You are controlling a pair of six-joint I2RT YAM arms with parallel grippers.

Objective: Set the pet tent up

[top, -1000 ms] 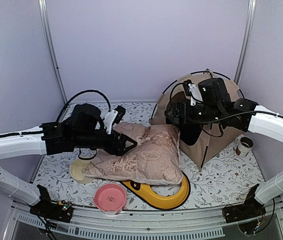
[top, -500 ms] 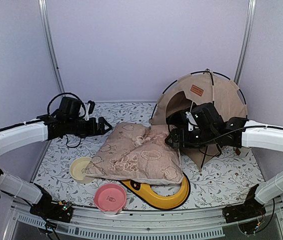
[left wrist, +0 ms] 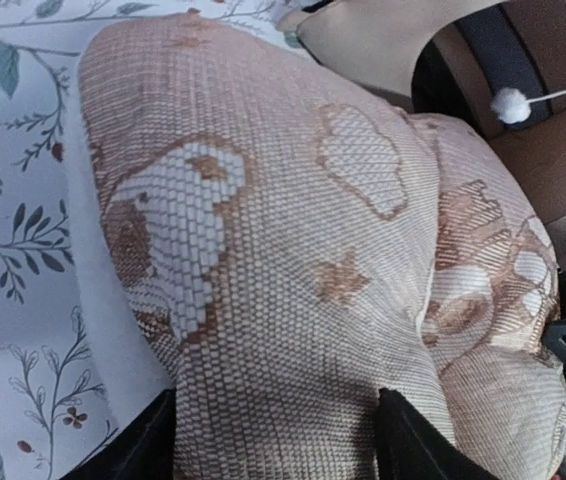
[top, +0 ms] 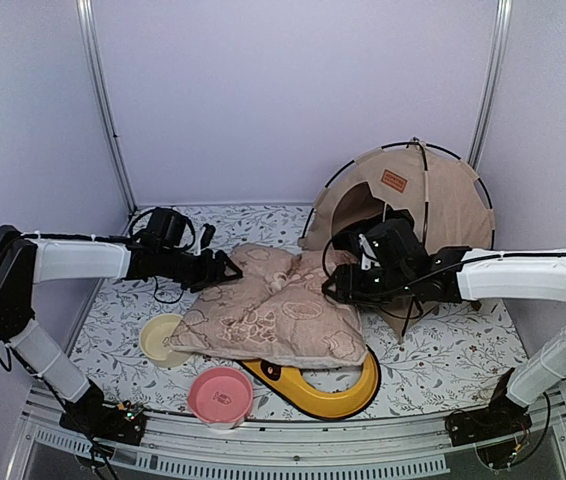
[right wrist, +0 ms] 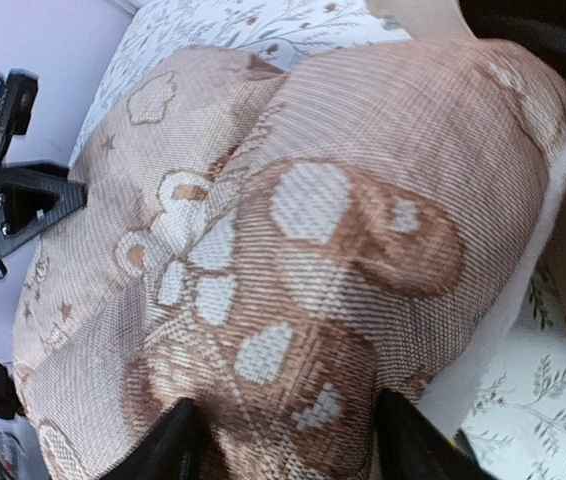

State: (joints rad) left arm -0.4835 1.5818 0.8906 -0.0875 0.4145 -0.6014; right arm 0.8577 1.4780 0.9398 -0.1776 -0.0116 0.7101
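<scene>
Jaws close on pillow (top: 273, 315); beige tent (top: 448, 195) stands domed.

- Pillow (top: 273, 320): tan, brown floral weave, mid-table, bunched along a crease.
- Yellow ring (top: 348, 395): curved, dark inner edge, far part hidden under pillow.
- Pink bowl (top: 220, 393): upright at near edge, just beside ring's left end.
- Cream bowl (top: 158, 340): left of pillow, right rim tucked beneath it.
- Tablecloth (top: 443, 350): white, leafy print.
- Walls (top: 293, 90): plain lilac.
- Metal posts (top: 103, 100): in back corners.
</scene>
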